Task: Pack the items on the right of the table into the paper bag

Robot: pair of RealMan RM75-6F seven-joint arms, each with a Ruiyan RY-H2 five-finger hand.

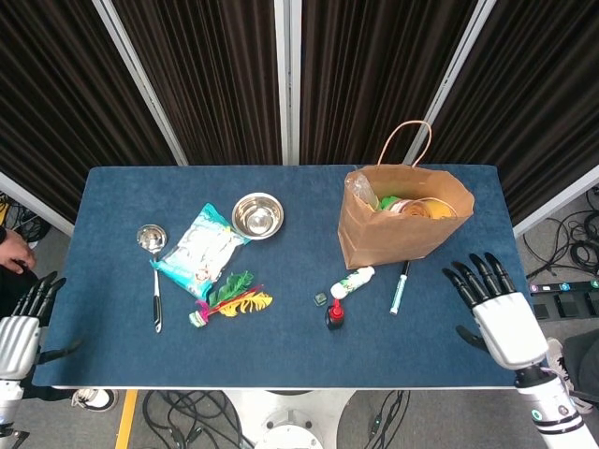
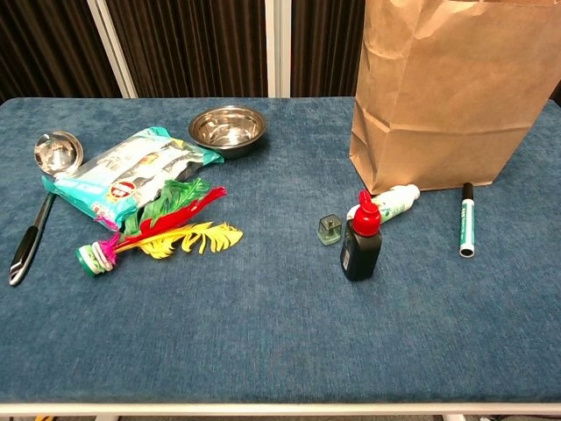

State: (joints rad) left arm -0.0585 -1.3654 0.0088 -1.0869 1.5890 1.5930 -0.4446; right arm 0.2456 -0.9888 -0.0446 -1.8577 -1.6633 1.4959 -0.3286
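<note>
Lay lower right of the head view, fingers spread wide and empty: right hand point(image 1: 501, 313); up-left, just beside it, slim black-and-white marker pen point(image 1: 400, 287), long axis near vertical, below brown paper bag point(image 1: 374, 234); left hand point(image 1: 19, 327) far off, empty.

Head view looks steeply down; chest view sits low, near, sharing the table point(image 1: 112, 318).

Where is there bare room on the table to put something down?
The whole near strip of the blue table is bare, in front of the feathered shuttlecock and the black red-capped bottle. Another gap lies between the steel bowl and the brown paper bag. It is crowded right in front of the bag.
</note>
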